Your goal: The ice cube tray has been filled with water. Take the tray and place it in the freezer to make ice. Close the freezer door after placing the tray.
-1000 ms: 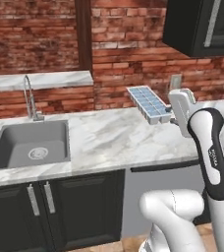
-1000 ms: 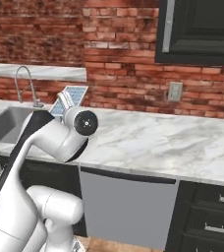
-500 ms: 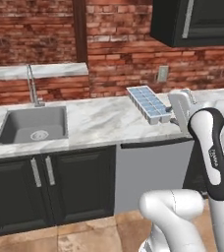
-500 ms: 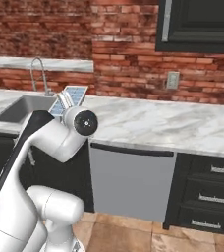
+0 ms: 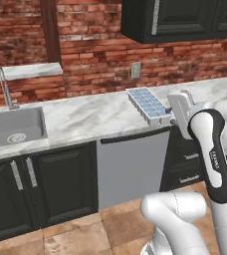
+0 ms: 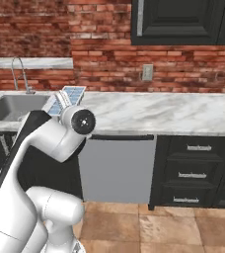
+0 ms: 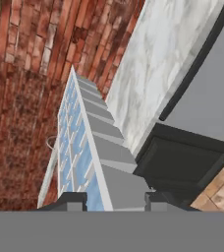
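The ice cube tray (image 5: 147, 103) is held up in the air in front of the marble counter (image 5: 90, 113), tilted, its pale blue water cells (image 7: 79, 152) showing. My gripper (image 5: 170, 118) is shut on the tray's near short end. In the hand view the two fingertips (image 7: 73, 201) clamp the tray's grey rim (image 7: 115, 183) from both sides, the gripper (image 7: 114, 202) centred on it. From the right base view the tray (image 6: 68, 97) sticks out above my arm's wrist. The freezer and the freezer door are out of view.
A steel sink (image 5: 13, 127) with a faucet (image 5: 6, 92) lies at the left of the counter. A grey dishwasher front (image 5: 130, 167) stands below the counter, dark drawers (image 6: 193, 170) to its right, dark wall cabinets (image 5: 185, 17) above. Tiled floor (image 6: 149, 227) lies in front.
The whole picture has shifted: the base has moved back and to the right, so the counter and sink sit further left and more floor shows. The tray stays in the gripper.
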Robot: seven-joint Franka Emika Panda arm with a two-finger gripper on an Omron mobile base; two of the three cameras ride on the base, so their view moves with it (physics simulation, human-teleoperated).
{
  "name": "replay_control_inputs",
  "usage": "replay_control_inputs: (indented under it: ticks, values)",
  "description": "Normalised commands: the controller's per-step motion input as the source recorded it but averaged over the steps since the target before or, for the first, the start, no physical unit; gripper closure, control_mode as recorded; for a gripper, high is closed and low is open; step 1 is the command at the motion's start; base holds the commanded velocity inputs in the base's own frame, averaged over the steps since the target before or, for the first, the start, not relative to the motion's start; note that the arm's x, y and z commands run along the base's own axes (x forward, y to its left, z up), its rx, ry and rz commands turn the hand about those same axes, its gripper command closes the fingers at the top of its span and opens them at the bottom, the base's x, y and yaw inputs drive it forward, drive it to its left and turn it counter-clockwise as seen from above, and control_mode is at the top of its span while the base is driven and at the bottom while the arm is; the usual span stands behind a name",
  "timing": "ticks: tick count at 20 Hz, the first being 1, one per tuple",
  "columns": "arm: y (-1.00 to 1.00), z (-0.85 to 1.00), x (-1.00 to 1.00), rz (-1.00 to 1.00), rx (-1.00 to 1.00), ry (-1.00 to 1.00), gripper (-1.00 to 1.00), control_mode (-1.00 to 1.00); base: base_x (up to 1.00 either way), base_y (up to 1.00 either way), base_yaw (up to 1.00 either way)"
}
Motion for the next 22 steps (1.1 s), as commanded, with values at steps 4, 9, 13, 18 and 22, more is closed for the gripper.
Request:
replay_control_inputs:
  ticks: [4,9,13,18,22]
  values:
    - [0.0,0.0,0.0,0.0,0.0,0.0,1.0,1.0,-0.19,-0.19,-0.43]
    - [0.0,0.0,0.0,0.0,0.0,0.0,1.0,1.0,-0.2,-0.18,-0.51]
    - [0.0,0.0,0.0,0.0,0.0,0.0,1.0,1.0,-0.27,-0.17,-0.53]
    - [0.0,0.0,0.0,0.0,0.0,0.0,1.0,1.0,-0.31,-0.17,-0.53]
    - [0.0,0.0,0.0,0.0,0.0,0.0,1.0,1.0,-0.32,-0.13,-0.51]
